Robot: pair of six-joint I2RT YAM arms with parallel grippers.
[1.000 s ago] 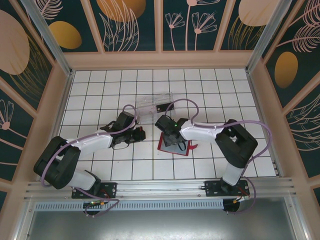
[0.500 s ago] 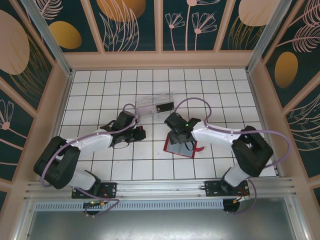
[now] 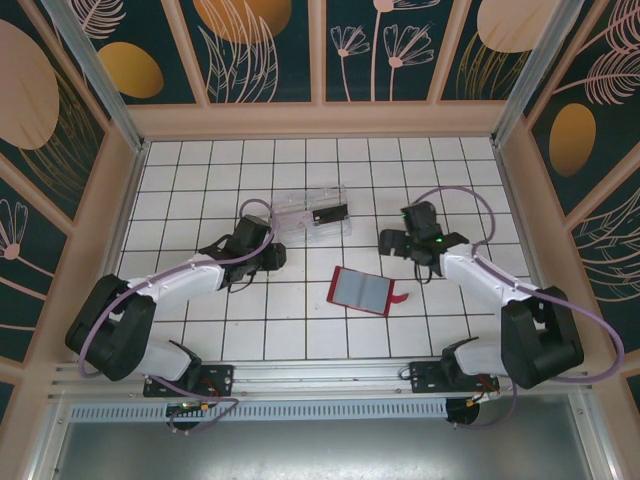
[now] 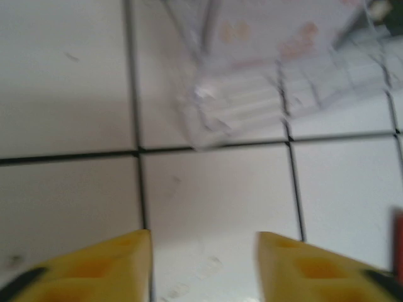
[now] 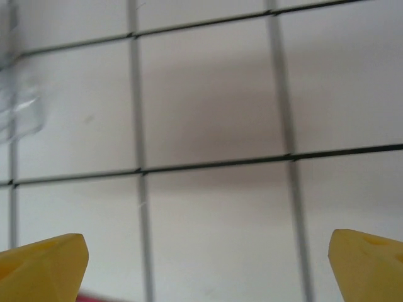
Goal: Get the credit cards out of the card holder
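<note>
The card holder (image 3: 360,290) lies open and flat on the tiles, red outside and grey-blue inside, its red tab (image 3: 398,297) at the right. A dark credit card (image 3: 328,213) lies inside the clear tray (image 3: 308,212). My left gripper (image 3: 275,256) hovers just left of the tray's near corner. In the left wrist view its yellow fingers (image 4: 113,267) stand apart over bare tile, so the left gripper (image 4: 204,264) is open and empty. My right gripper (image 3: 398,243) hangs above and to the right of the card holder. The right gripper (image 5: 208,270) is wide open over bare tile.
The clear tray (image 4: 264,82) is close ahead of the left fingers, and its corner (image 5: 19,107) shows at the left of the right wrist view. A low beige wall (image 3: 320,120) rings the tiled floor. Open tiles lie in front of the card holder.
The right gripper has left the card holder, moved back to the right and opened wide. The left gripper has opened and shifted slightly toward the tray. The card holder now lies uncovered.
</note>
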